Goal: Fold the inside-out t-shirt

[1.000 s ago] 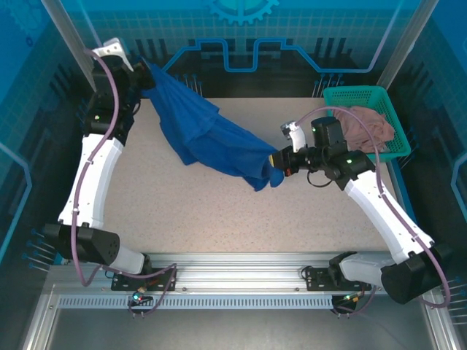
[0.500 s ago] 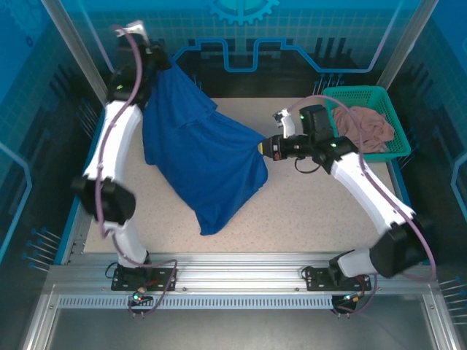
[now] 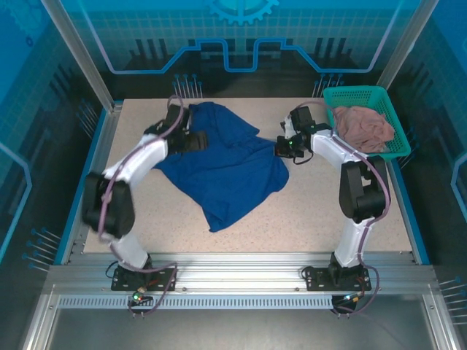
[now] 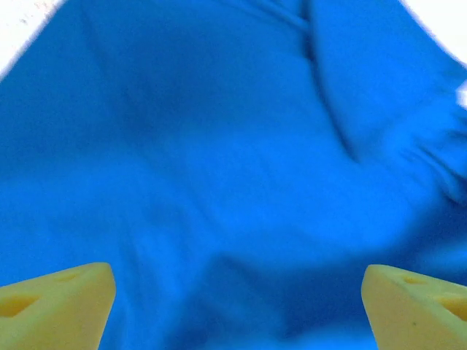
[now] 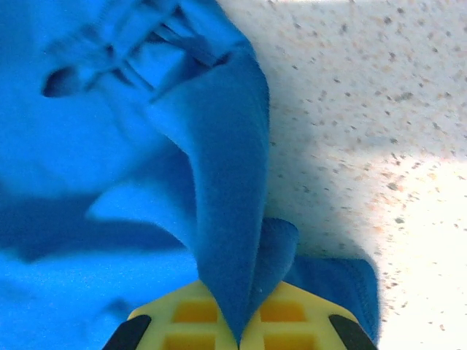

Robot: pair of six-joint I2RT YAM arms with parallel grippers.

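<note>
- The table [image 3: 328, 211] fills the middle of the overhead view. Its flat speckled top gives me a bed to spread cloth on.
- The blue t-shirt [image 3: 226, 164] lies rumpled just left of the centre of that view, with one tail trailing toward the lower middle. It is down on the table but far from smooth, so I judge the folding proper has not yet begun.
- The teal basket [image 3: 365, 92] sits in the upper right corner, well apart from the working area.
- A pink cloth [image 3: 361, 127] is bunched inside the basket, probably parked there to keep it out of the way.
- My left gripper [image 4: 237, 313] hangs low over the upper left part of the shirt. Its fingers are spread wide and grip nothing, and blue cloth lies beneath them. I read it as free to pick a new spot.
- My right gripper [image 5: 241, 328] is at the shirt's right edge, with its pads pinched together on a ridge of blue fabric. That hold should let me pull this side taut.
</note>
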